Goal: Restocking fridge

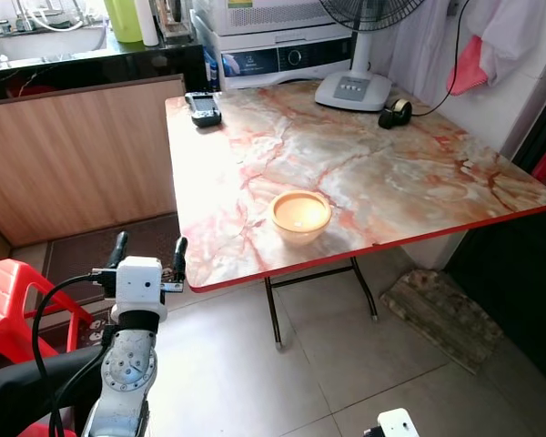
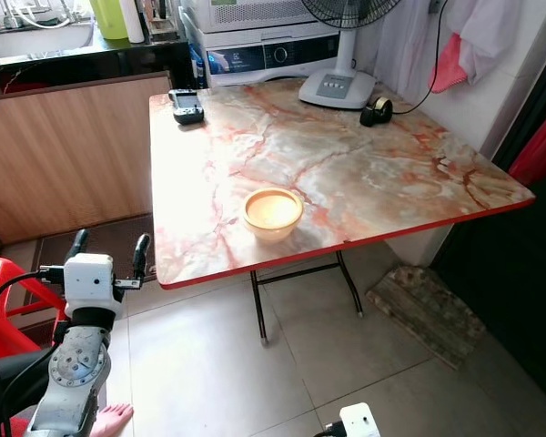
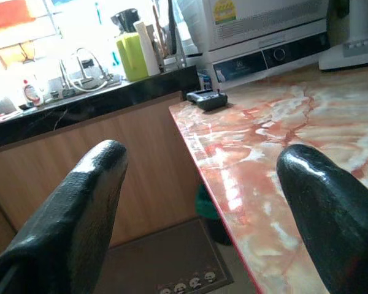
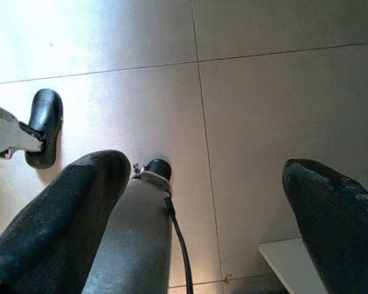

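Left gripper (image 1: pixel 148 251), fingers apart, hovers beside the marble table (image 1: pixel 391 173) near the bowl (image 1: pixel 300 216); right gripper's (image 4: pixel 202 202) fingers apart.

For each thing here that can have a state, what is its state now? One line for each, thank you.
Left gripper: jaws open, holding nothing, raised beside the table's near corner.
Right gripper: jaws open, holding nothing, pointing down at the floor.
Bowl: upright on the table, near its front edge, untouched.
Fan: standing upright at the table's far side.
Tape roll: resting beside the fan's base.
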Robot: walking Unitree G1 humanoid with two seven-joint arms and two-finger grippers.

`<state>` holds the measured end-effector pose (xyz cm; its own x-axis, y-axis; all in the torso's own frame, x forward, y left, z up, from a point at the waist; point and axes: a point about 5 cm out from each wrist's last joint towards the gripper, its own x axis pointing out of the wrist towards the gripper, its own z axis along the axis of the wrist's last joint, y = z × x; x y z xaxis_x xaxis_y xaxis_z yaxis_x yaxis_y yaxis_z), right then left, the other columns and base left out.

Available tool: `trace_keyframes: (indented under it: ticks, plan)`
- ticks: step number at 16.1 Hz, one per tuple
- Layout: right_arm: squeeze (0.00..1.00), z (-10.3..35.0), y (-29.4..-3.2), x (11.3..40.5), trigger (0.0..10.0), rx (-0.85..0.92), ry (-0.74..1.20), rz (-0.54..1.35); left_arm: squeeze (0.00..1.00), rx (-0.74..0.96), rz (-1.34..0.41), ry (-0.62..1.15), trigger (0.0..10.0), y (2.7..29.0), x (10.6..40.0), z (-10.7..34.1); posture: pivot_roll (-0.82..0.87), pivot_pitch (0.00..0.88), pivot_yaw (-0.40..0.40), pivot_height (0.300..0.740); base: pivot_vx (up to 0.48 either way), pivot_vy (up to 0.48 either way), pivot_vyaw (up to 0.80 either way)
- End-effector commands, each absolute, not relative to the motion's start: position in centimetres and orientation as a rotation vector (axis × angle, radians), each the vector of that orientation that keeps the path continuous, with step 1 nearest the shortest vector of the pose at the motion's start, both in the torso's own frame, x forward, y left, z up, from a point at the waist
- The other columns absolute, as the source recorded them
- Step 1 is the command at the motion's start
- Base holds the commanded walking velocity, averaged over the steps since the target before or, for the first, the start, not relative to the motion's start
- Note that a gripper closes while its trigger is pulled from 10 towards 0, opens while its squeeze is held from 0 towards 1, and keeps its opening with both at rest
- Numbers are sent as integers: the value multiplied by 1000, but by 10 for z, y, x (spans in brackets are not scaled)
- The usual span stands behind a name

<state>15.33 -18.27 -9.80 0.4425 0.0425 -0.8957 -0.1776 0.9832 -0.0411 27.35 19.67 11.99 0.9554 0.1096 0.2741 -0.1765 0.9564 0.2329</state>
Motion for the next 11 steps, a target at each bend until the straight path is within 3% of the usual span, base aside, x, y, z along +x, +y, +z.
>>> trace_keyframes:
  ticks: [1,6,11]
  plan:
    - [0,-97,-185,154,10000,-139,1101,131,0,246,123,-275,10000,191,274,125,7,0,11,740,0,-424,0]
    - [0,-98,-185,153,10000,-139,1103,136,0,228,135,-266,10000,194,277,128,7,0,11,740,0,-409,0]
    - [0,-97,-185,154,10000,-132,1103,136,0,181,123,-250,10000,191,276,127,5,0,11,740,0,0,0]
